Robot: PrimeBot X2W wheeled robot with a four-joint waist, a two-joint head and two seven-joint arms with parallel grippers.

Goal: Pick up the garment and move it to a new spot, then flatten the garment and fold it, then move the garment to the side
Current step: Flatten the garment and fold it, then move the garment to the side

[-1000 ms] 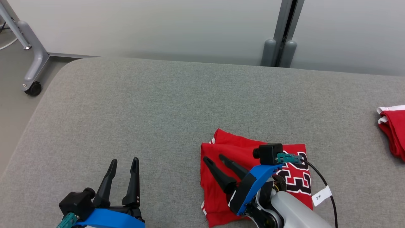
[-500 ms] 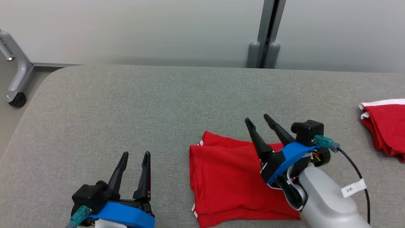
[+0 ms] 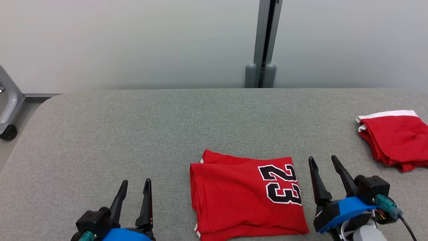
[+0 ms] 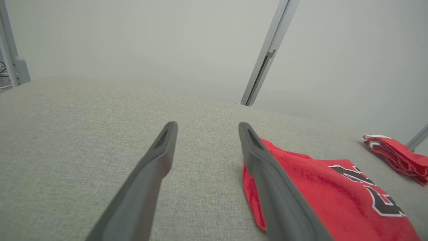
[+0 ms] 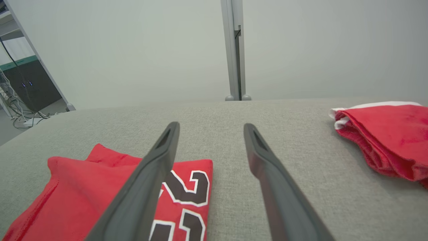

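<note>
A red garment (image 3: 245,197) printed with a black 23 lies folded into a rectangle on the grey table, near the front middle. In the left wrist view the garment (image 4: 327,190) lies to the right of the fingers; in the right wrist view the garment (image 5: 83,194) lies at the lower left. My left gripper (image 3: 135,183) hovers open at the lower left, well apart from the cloth. Just past the garment's right edge my right gripper (image 3: 323,160) stands open, holding nothing.
A second red garment with white trim (image 3: 393,137) lies folded at the table's right edge. The grey padded table (image 3: 133,127) has a rounded far-left corner. A grey post (image 3: 262,43) stands behind it, and a wheeled frame leg (image 3: 6,110) stands at the far left.
My right gripper has come off the folded garment and drawn back to its right, uncovering the 23. The head camera has tilted up and turned right. The left gripper has stayed open.
</note>
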